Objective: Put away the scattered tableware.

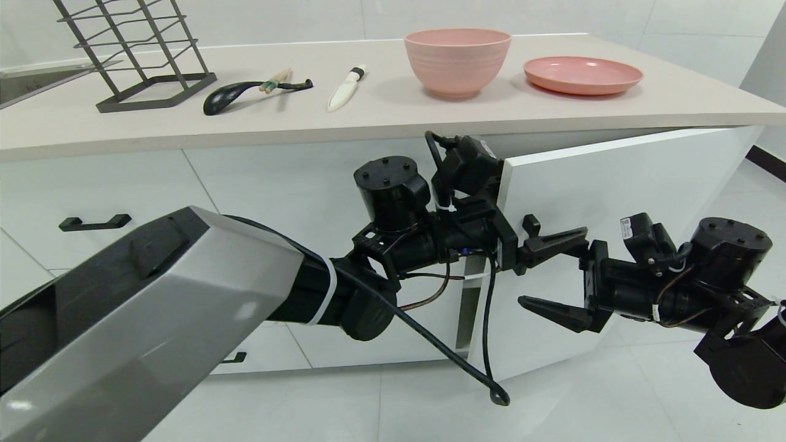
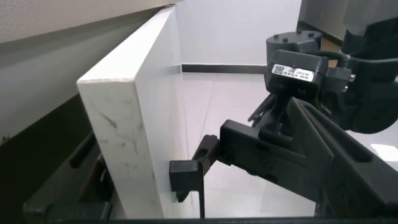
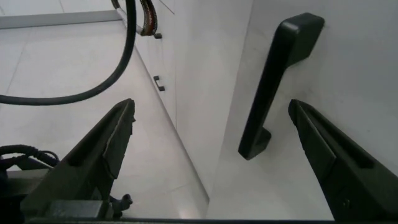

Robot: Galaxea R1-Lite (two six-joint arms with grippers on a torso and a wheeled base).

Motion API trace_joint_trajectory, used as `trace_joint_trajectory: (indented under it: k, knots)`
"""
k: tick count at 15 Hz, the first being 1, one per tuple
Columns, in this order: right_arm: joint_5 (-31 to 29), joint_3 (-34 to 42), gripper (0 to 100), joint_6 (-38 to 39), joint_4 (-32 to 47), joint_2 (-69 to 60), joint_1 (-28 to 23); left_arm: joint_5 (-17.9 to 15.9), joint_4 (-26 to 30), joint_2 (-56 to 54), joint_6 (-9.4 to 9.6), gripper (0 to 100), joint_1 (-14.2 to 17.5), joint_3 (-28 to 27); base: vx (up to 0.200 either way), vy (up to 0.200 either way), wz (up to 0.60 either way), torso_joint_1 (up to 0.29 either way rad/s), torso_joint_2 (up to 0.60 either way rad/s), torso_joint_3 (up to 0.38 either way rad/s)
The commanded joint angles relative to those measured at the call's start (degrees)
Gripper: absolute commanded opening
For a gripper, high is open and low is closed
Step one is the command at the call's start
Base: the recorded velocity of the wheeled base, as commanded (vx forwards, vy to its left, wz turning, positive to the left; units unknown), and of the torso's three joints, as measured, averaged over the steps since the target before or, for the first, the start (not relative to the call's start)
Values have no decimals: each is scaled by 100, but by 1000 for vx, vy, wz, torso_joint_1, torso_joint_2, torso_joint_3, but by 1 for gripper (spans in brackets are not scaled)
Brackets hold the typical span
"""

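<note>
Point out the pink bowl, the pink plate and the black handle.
pink bowl [image 1: 457,67], head view, outer wall.
pink plate [image 1: 582,73], head view, inner face.
black handle [image 3: 273,87], right wrist view, mid bar.

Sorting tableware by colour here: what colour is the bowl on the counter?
Pink. The bowl shows best in the head view.

A kitchen: a pale worktop [image 1: 393,116] over white cabinets [image 1: 276,184] with black handles [image 1: 95,222], a sink [image 1: 31,83] at its far left corner beside a wire rack [image 1: 144,55], a pink bowl [image 1: 457,61] and plate [image 1: 582,75] near its right end, glossy floor tiles [image 1: 430,411].
</note>
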Motion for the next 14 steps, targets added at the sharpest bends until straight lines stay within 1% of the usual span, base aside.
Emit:
trace_joint_trajectory:
  k: [1,2,3,4,6,7,9,11,12,14]
  knots:
    - [-46,190,100,-19,-47,-195,-108,114,-11,64,-93,100,-71,-32,0,0,0,0,0,0]
    - [-63,366,100,-37,-65,-389,-178,246,-11,64,-181,100,-97,-32,0,0,0,0,0,0]
    - [-81,647,100,-54,-267,-547,-310,395,-11,55,-252,100,-132,-24,0,0,0,0,0,0]
    - [-107,1007,100,-89,-284,-854,-433,606,-2,37,-287,100,-158,-6,0,0,0,0,0,0]
    - [-134,1482,100,-142,-284,-1549,-600,1063,7,-7,-295,100,-185,47,0,0,0,0,0,0]
    - [-169,1614,100,-142,-276,-1988,-609,1204,-11,-33,-295,100,-202,117,0,0,0,0,0,0]
    - [-371,1886,100,-133,-267,-2788,-600,1318,-20,-244,-295,100,-290,477,0,0,0,0,0,0]
    - [-397,2211,100,-133,-267,-3403,-609,1371,-20,-472,-287,100,-387,820,0,0,0,0,0,0]
    - [-450,2431,100,-133,-258,-3887,-609,1380,-20,-587,-287,100,-484,978,0,0,0,0,0,0]
    - [-582,2475,100,-133,-258,-4423,-618,1397,-20,-578,-287,100,-589,970,0,0,0,0,0,0]
